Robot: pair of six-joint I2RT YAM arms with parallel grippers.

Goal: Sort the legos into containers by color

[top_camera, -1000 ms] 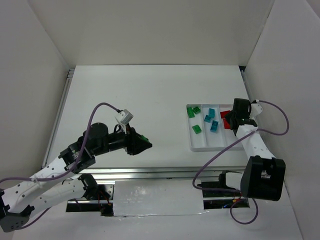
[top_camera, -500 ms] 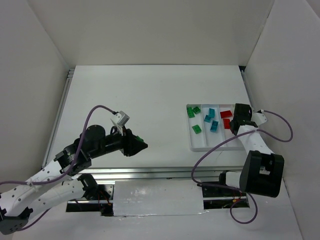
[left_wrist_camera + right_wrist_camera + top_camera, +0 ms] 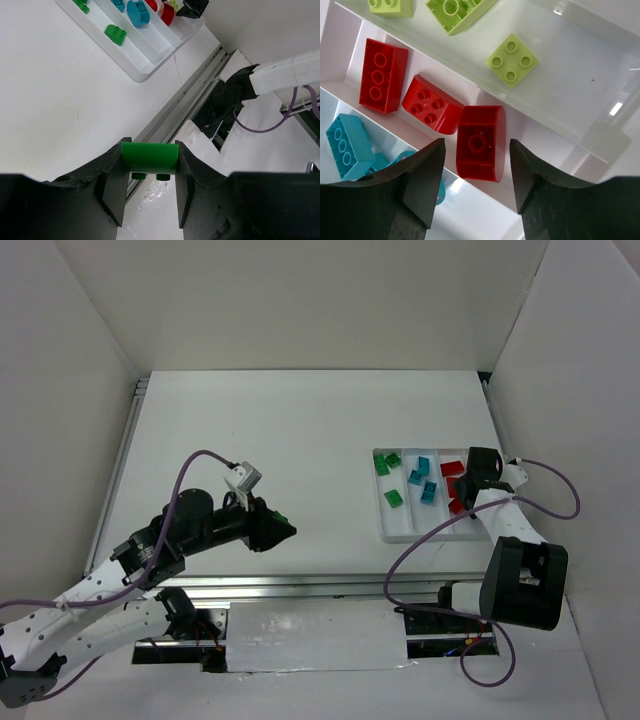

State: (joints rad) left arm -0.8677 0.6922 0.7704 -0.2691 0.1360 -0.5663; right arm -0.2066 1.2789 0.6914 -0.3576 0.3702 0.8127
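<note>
left hand clenched on green lego | right hand released above red lego in tray

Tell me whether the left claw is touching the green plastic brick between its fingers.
Touching. The left wrist view shows the green plastic brick pressed against both inner faces of the left claw, with no gap on either side.
</note>
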